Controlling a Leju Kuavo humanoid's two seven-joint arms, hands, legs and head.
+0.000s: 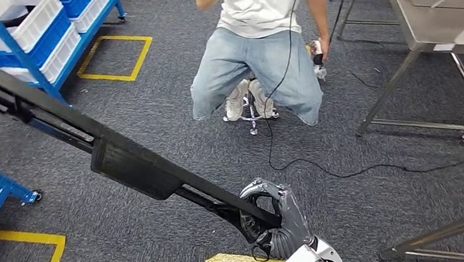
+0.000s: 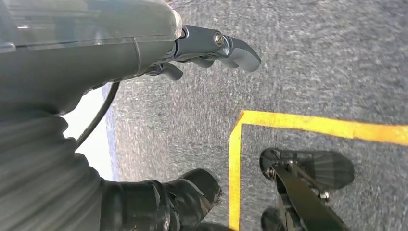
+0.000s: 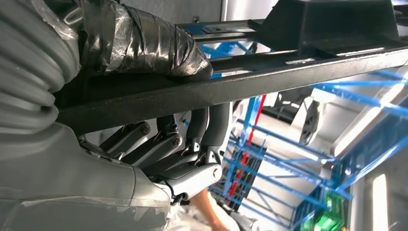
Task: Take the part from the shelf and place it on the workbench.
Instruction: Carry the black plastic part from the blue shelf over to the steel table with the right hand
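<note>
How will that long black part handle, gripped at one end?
The long black part looks like rigid metal, probably stiff. The right hand grips one end, so it is likely tip-heavy and apt to swing near the person.

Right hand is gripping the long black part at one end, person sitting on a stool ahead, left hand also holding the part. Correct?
Not quite. The left hand holds nothing: the left wrist view shows it hanging over the grey carpet, fingers free. The rest stands: in the head view the right hand grips the long black part at one end, and a person sits on a stool ahead.
</note>
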